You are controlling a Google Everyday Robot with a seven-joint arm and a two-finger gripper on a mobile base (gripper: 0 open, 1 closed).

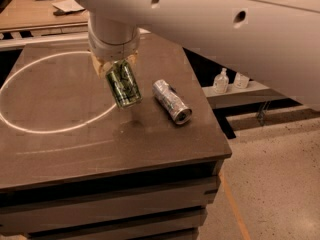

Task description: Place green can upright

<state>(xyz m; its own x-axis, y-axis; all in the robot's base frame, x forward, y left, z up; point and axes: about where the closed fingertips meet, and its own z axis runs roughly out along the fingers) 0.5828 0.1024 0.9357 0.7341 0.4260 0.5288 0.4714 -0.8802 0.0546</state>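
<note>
1. The gripper (pixel 116 69) hangs under the white arm, above the table (pixel 150 149). Its fingers are closed on the upper end of the green can (pixel 125 88).
2. The green can hangs just below the gripper, tilted, and its lower end seems not to touch the table.
3. If released at this tilt, it would probably fall and roll, perhaps against the silver can (pixel 172 102) lying near, on the picture's right of the gripper.
4. The table's right edge is beyond the silver can. On the gripper's other side, inside the white ring (pixel 30 128), there is more room.
</note>
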